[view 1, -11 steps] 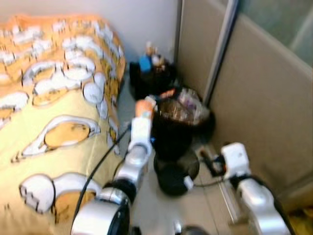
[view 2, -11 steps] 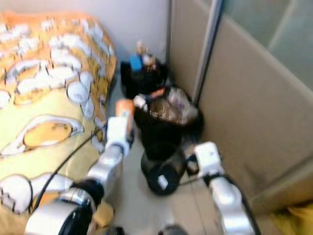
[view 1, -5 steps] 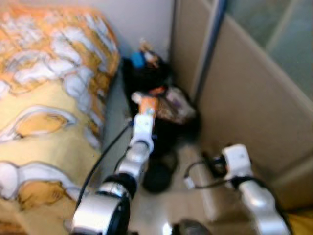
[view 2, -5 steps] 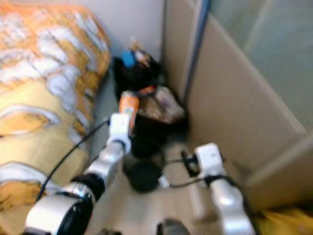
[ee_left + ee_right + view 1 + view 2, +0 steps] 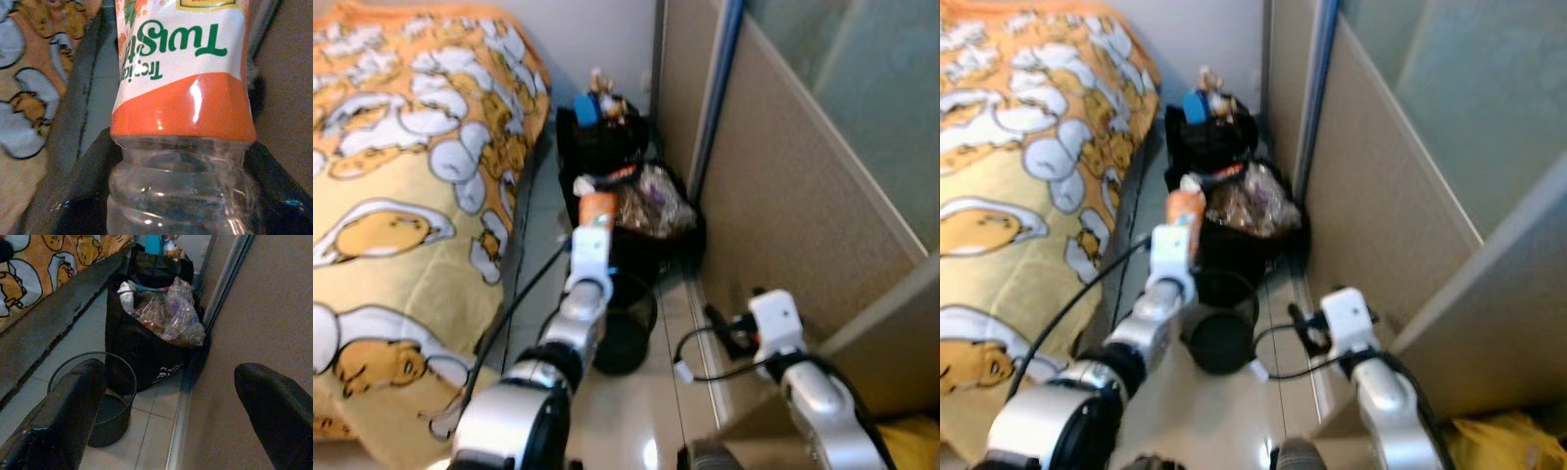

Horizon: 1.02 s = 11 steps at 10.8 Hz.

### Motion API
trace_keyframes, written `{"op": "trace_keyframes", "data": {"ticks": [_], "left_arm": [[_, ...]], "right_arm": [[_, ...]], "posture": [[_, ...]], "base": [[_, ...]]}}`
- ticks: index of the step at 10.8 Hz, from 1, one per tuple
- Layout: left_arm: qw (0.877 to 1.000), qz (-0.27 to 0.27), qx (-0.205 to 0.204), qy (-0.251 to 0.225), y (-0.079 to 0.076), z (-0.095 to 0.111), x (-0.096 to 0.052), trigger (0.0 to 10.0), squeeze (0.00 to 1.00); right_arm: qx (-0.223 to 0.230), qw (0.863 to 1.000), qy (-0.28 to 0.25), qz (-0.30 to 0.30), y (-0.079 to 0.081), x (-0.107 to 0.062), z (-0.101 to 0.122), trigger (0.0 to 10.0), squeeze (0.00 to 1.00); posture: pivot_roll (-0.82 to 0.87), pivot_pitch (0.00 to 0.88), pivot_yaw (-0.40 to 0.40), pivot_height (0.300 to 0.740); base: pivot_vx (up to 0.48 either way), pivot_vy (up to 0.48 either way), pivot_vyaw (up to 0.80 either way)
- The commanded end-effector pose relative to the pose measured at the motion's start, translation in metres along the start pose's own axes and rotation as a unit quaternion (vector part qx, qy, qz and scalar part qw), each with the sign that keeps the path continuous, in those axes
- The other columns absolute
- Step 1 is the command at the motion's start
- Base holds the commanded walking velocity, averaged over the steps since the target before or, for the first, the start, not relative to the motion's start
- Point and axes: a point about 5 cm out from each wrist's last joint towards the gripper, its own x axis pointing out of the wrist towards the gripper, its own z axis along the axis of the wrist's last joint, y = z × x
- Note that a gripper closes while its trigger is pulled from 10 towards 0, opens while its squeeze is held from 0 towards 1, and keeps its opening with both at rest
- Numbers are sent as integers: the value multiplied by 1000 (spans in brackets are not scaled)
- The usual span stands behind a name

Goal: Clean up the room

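Left gripper (image 5: 181, 161) clamped on an orange-label plastic bottle (image 5: 597, 210), jaws tight on its clear ribbed upper part per the left wrist view. Arm stretched fwd; bottle sits just above the near edge of the stuffed black trash bag (image 5: 646, 220), over the floor gap between bed (image 5: 401, 196) and partition wall (image 5: 773, 196). Right gripper (image 5: 166, 406) idle low by the wall, jaws wide apart, nothing in them.

Step in hand, my read: carry bottle to a bin and drop it.
- Bag already heaped w/ crinkly plastic, so a drop on top may roll off. The wire wastebasket (image 5: 625, 328) right below the forearm looks empty, prob the safer target.
- Keep bottle upright-ish, get it fully inside the rim before letting go; release low, not from height.
- Watch the black cable along the left arm, could snag the basket rim.
- Bottle looks empty and light, thin wall, so grip is enough as is; no need to squeeze more.

Counts:
- bottles held: 1
- black bags: 2 (full one near, a 2nd black bag (image 5: 602, 137) behind it w/ a blue item on top)
- wire baskets: 1
- beds: 1, yellow cartoon-print cover
- grippers: 2
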Motion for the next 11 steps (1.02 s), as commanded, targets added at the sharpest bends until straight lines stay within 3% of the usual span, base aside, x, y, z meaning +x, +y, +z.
{"op": "trace_keyframes", "data": {"ticks": [1,3,5,11], "left_arm": [[1000,6,-3,-1,0,-3,-1,10000,0],[1000,6,0,-2,1,-5,-2,10000,0],[1000,-24,-6,-9,-1,-4,-2,10000,0],[999,-39,4,-19,6,8,3,10000,0]], "right_arm": [[0,1000,-9,8,2,-1,3,10000,0],[0,1000,-10,26,7,-1,3,10000,0],[8,1000,-6,16,3,0,2,10000,0],[-1,1000,-12,27,5,0,4,10000,0]], "posture": [[-349,82,53,727],[-346,76,52,727],[-347,64,51,727],[-356,63,49,727]], "base": [[0,0,775],[0,0,731],[0,0,0],[480,0,0]]}}
